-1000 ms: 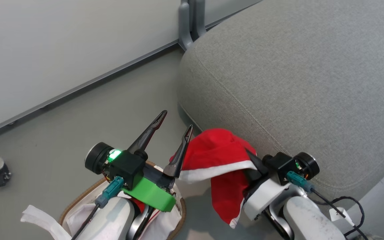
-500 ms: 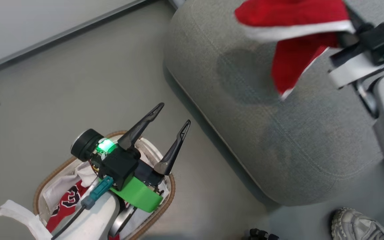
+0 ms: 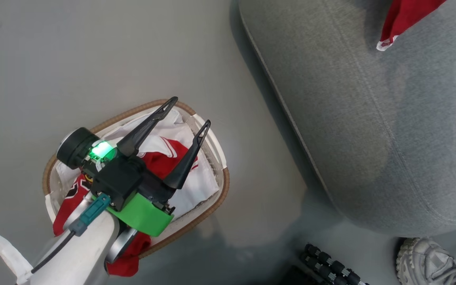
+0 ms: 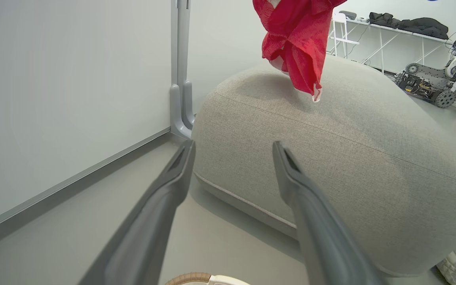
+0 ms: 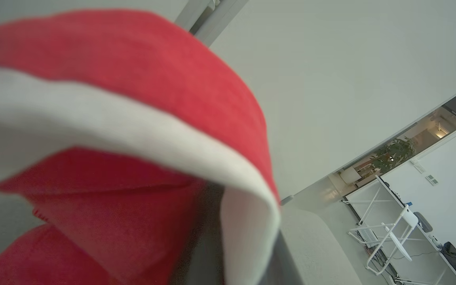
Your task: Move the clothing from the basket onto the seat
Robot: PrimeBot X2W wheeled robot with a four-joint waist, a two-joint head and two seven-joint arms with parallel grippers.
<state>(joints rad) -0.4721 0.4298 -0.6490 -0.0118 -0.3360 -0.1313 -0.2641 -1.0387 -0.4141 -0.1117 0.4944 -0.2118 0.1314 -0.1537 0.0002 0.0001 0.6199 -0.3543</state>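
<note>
The left gripper (image 3: 191,111), fingers apart, hovers over red jerseys (image 3: 160,158) in the basket (image 3: 225,180). A red garment (image 4: 297,47) drapes the right gripper (image 5: 244,253) above the seat (image 4: 350,158), its grip hidden.

Bright, even indoor light reaches me, probably from overhead. The large grey fabric-upholstered seat (image 3: 370,138) drops a soft shadow on the smooth grey floor (image 3: 133,59) beside it. On my right wrist camera the soft red garment with a white stripe (image 5: 113,118) sits too close, badly blurred. The left gripper's long dark fingers (image 4: 156,221) look soft near the lens.
</note>
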